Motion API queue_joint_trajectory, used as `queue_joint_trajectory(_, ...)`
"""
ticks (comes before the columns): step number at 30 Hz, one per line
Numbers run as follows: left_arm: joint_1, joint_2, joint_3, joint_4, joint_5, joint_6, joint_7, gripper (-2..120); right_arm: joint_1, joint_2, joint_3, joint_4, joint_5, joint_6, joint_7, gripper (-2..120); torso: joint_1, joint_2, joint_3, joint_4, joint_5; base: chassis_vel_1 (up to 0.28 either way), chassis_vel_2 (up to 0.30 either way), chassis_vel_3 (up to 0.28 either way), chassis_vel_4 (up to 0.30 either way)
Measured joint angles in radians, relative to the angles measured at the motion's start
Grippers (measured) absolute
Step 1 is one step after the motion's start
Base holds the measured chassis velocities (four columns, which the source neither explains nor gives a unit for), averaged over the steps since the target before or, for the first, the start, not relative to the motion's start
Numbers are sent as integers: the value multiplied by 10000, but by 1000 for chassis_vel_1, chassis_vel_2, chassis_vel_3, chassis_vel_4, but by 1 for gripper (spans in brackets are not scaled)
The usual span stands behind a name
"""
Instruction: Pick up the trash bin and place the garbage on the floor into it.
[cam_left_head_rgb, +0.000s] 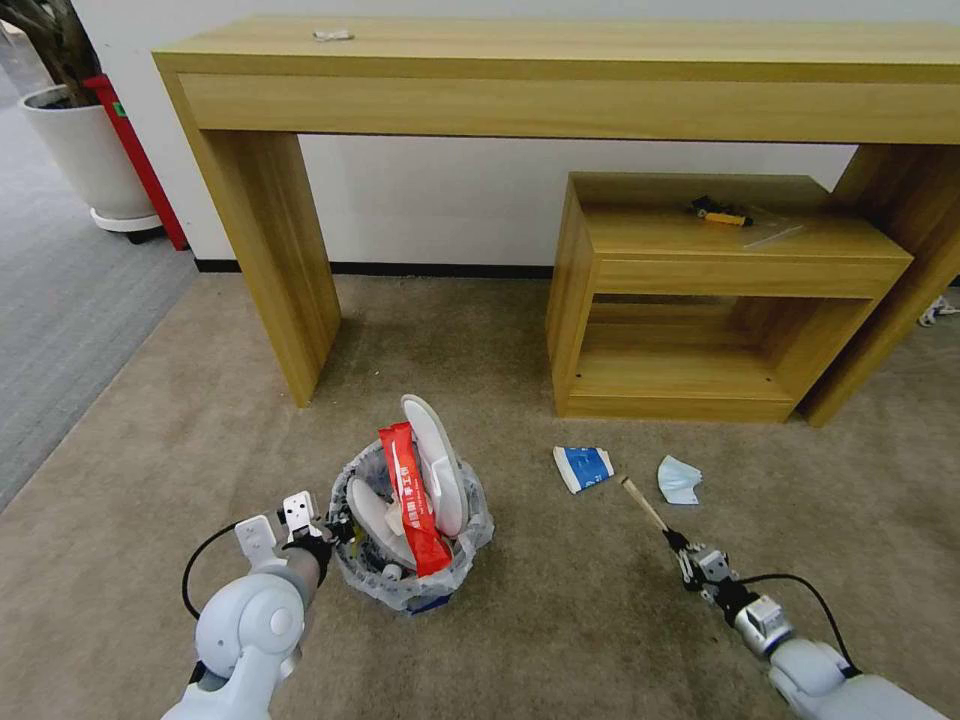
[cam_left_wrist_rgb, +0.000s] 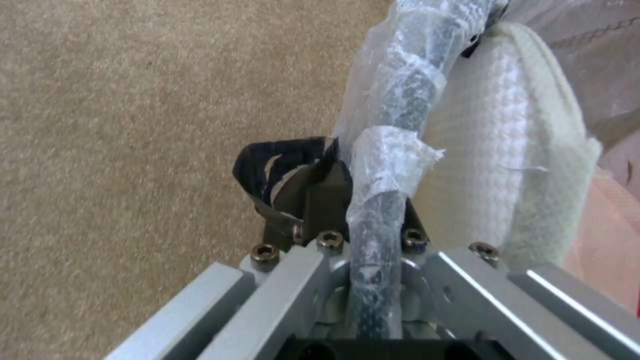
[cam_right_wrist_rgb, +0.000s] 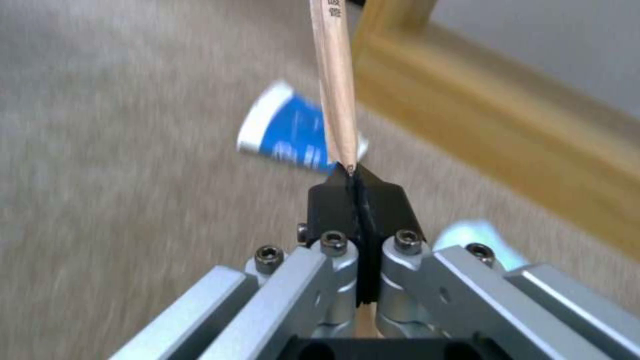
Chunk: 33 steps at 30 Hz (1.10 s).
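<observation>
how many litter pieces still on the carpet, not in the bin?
2: a blue-white packet and a pale blue mask, both before the low shelf. The stick is in the right tool.

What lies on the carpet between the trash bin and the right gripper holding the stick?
In the head view, only bare carpet lies between the trash bin and the right gripper shut on the wooden stick.

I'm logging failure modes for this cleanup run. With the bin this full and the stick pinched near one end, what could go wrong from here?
The wooden stick is pinched near one end by the right tool, so it could pivot or slip out. The trash bin is full: a white slipper and red wrapper stand above its rim, so the stick might bounce off. The left tool grips the bagged rim alone, so the bin may tilt.
</observation>
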Motion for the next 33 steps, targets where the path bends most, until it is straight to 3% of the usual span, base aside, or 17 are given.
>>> queue_joint_trajectory(7, -425, 45, 150, 234, -50, 41, -124, 0, 810, -663, -331, 1422, 236, -134, -49, 0, 0, 0, 1, 6, 3, 0, 0, 0, 0)
queue_joint_trajectory(11, -921, 49, 416, 543, -151, 111, -279, 0, 1296, -1379, -459, 3265, 594, -517, -39, 0, 0, 2, 0, 7, 3, 0, 0, 0, 0)
queue_joint_trajectory(15, -1543, 91, 908, 994, -291, 154, -475, 0, 1327, -1955, -395, 4308, 801, -666, 58, 0, 0, 2, 0, 3, 1, 0, 0, 0, 0)
queue_joint_trajectory(18, -1889, 93, 1164, 1249, -420, 176, -570, 0, 1342, -2222, -376, 4727, 953, -708, 75, 0, 0, 1, 1, -3, 0, 0, 0, 0, 0)
queue_joint_trajectory(25, -2654, 82, 1768, 1958, -589, 183, -730, 0, 1343, -2703, -350, 5789, 1423, -861, 139, 0, -1, 2, 0, 9, 3, 0, 0, 0, 0)
queue_joint_trajectory(29, -3085, 37, 2192, 2375, -705, 183, -757, 0, 1464, -2873, -399, 6413, 2105, -989, 188, 0, -1, 3, -1, 0, 3, 0, 0, 0, 0)
queue_joint_trajectory(33, -3357, 77, 2381, 2722, -770, 177, -765, 0, 2095, -2832, -898, 6799, 2713, -1127, 180, 0, -2, 3, -2, 6, 5, 0, 0, 0, 0)
